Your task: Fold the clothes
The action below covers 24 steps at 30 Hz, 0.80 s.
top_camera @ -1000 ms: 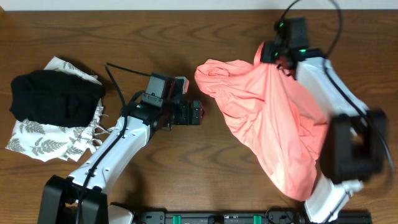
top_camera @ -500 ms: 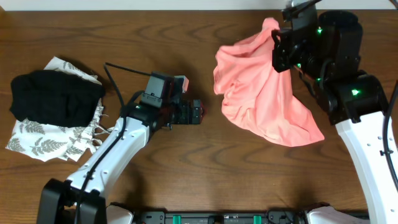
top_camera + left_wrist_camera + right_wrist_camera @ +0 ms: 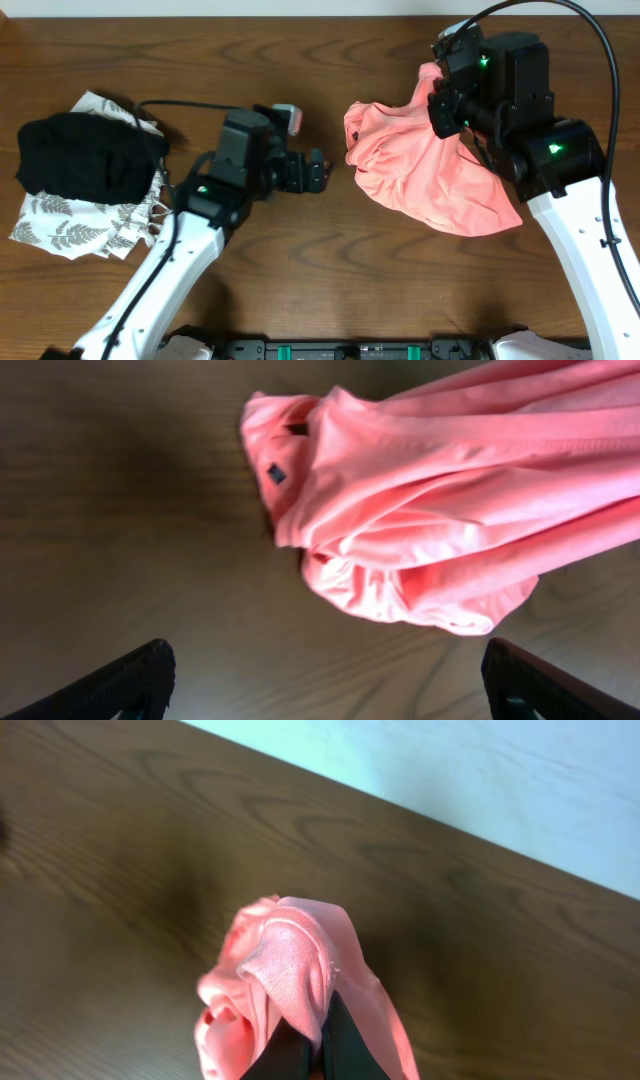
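Overhead first: the T-shirt hangs from the raised right jaws over the right half of the desk, toward the far side. It is a crumpled salmon-pink bunch with no flat panel showing. The right arm hangs directly over it, and its wrist housing covers the right jaws. A peak of fabric runs up under that housing at the far end of the bunch. The left arm reaches in from the near left. The left jaws stand wide open and point right at the shirt's left edge, close to it but not touching. On the far left a black garment lies on top of a white leaf-print garment, well apart from the shirt.

Left wrist camera: 2 dark fingertips sit in the bottom corners, spread wide with only bare wood between them, so the left jaws are open and empty. The shirt fills the upper right of this view, draped in long folds that slope down toward the left. A small dark label shows near the neckline. Whether the lowest fold touches the wood I cannot tell.

Right wrist camera: the right jaws are clamped shut on a pinched knot of the pink fabric, with the 2 dark fingers pressed together at the bottom edge. Brown wood grain lies behind, and a pale wall runs along the far edge.
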Motion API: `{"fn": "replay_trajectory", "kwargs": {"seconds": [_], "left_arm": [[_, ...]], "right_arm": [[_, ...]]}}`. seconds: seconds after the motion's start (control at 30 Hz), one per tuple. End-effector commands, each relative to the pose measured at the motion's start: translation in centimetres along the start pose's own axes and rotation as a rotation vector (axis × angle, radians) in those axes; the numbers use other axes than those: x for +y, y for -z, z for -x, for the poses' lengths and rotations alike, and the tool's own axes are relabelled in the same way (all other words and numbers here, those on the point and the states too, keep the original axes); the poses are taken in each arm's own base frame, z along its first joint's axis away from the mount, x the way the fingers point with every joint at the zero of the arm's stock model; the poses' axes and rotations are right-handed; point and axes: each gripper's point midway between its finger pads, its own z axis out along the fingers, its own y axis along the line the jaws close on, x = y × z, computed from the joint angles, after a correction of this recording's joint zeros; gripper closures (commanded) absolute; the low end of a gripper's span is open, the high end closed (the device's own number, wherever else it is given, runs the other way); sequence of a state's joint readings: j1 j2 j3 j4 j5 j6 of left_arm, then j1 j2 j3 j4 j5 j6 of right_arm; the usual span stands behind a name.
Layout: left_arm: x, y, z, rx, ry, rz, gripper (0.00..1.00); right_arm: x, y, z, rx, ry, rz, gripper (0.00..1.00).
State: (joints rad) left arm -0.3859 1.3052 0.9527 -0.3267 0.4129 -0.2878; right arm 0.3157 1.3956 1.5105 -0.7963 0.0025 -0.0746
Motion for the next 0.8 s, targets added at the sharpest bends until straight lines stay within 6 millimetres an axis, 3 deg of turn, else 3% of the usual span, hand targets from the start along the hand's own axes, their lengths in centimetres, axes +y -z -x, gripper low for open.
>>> {"fn": "replay_trajectory", "kwargs": {"seconds": [0.0, 0.17, 0.33, 0.53, 0.77], "left_arm": [[-1.5, -2.1, 0.1, 0.013, -0.049, -0.045, 0.02], [-4.1, -5.3, -0.1, 0.020, -0.050, -0.158, 0.02], [-6.4, -7.0, 0.4, -0.008, -0.041, -0.250, 0.02], [-8.2, -7.6, 2.1, -0.089, -0.063, -0.314, 0.02], [-8.3, -7.7, 1.7, -0.074, -0.061, -0.312, 0.02]], "right_arm": [[-0.6, 1.2, 0.3, -0.019, 0.020, -0.044, 0.99], [-0.5, 2.4, 0.5, -0.036, 0.020, -0.040, 0.99], [0.0, 2.8, 0.0, -0.022, 0.009, -0.013, 0.99], [1.5, 2.8, -0.5, -0.004, 0.021, 0.050, 0.99], [4.2, 3.0, -0.2, -0.019, 0.037, 0.162, 0.98]]}}
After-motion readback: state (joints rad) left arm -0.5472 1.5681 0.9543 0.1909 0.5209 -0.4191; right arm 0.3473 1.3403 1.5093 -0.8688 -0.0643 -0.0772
